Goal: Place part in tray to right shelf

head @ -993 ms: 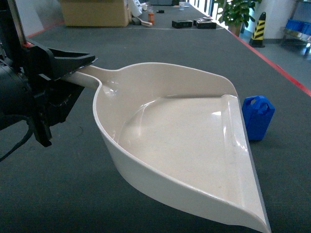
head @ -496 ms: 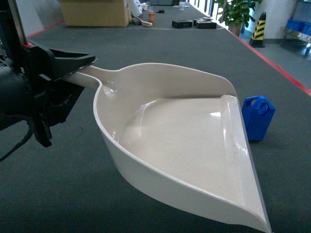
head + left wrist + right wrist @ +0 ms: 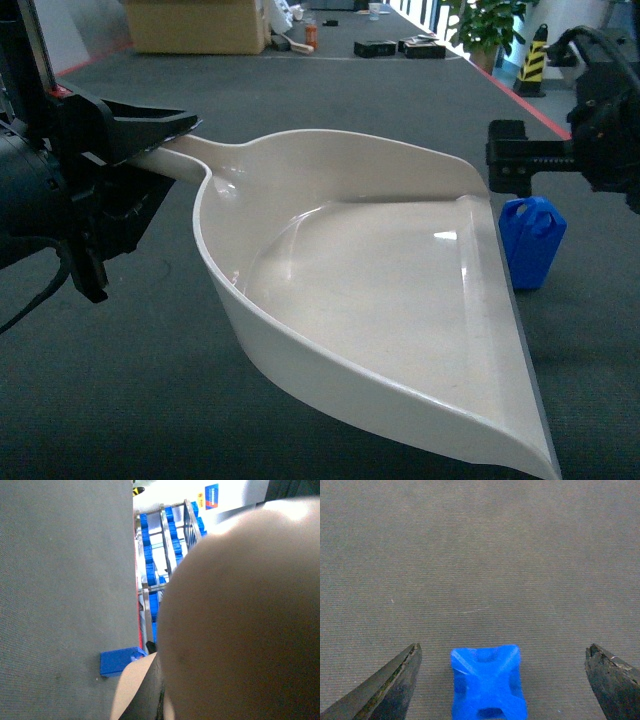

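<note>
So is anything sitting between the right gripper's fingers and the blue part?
No. In the right wrist view the right gripper is open wide, with the part between its fingers and only bare grey carpet on either side.

A dark grey carpeted table top (image 3: 300, 90) fills most of the scene, edged by a red line (image 3: 560, 125). At the far end sit a cardboard box (image 3: 195, 25), a potted plant (image 3: 485, 25) and a yellow-and-black striped cone (image 3: 531, 60) (the last two close together). Blue crates (image 3: 147, 555) fill a distant rack.
</note>
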Controlling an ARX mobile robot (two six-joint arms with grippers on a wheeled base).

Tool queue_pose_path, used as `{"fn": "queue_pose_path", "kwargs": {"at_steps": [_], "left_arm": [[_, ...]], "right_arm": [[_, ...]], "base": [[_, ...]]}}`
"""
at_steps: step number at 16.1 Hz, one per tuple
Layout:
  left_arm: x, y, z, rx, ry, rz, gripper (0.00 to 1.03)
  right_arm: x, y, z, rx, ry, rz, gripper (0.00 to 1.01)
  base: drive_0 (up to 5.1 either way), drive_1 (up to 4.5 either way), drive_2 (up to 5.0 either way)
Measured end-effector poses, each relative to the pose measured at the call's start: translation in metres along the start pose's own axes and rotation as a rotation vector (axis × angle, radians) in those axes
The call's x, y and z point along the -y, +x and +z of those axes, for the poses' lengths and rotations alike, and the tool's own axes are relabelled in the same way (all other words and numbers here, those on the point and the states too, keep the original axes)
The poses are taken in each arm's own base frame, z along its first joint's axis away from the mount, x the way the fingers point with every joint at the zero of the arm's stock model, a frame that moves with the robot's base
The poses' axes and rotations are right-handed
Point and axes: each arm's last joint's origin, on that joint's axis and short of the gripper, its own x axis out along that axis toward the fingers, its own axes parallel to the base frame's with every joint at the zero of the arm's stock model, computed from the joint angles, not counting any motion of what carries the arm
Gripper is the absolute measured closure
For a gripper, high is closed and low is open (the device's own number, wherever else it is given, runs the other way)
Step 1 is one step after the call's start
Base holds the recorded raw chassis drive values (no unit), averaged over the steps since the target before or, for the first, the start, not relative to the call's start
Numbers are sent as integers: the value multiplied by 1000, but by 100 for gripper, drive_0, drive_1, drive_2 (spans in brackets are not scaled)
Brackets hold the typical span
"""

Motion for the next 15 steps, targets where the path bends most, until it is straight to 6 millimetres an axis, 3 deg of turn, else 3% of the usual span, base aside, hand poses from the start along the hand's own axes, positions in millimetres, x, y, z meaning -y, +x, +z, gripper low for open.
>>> {"fn": "queue_pose_path", "kwargs": {"at_steps": [4, 5, 6, 7, 11, 13, 14, 15], "left_arm": [[0, 0, 0, 2, 6, 0, 87], [0, 0, 0, -3, 5, 0, 87], [0, 0, 0, -2, 6, 0, 87], [0, 0, 0, -1, 5, 1, 87], [0, 0, 0, -3, -1, 1, 87], [0, 0, 0, -3, 0, -1, 87], [0, 0, 0, -3, -1, 0, 87], [0, 0, 0, -2, -1, 0, 87]], "right_arm": [[-11, 26, -13, -76, -3, -13, 3], [-15, 40, -32, -100, -10, -34, 25], [-15, 33, -32, -57, -10, -39, 45], [-11, 21, -29, -39, -5, -38, 54], [-8, -59, 19, 223, 40, 43, 55], [-29, -110, 40, 360, 35, 175, 55], [-49, -131, 38, 375, 21, 290, 55], [-64, -140, 30, 351, 12, 368, 55]], "base": [[0, 0, 0], [0, 0, 0], [0, 0, 0], [0, 0, 0], [0, 0, 0], [0, 0, 0], [0, 0, 0], [0, 0, 0]]}}
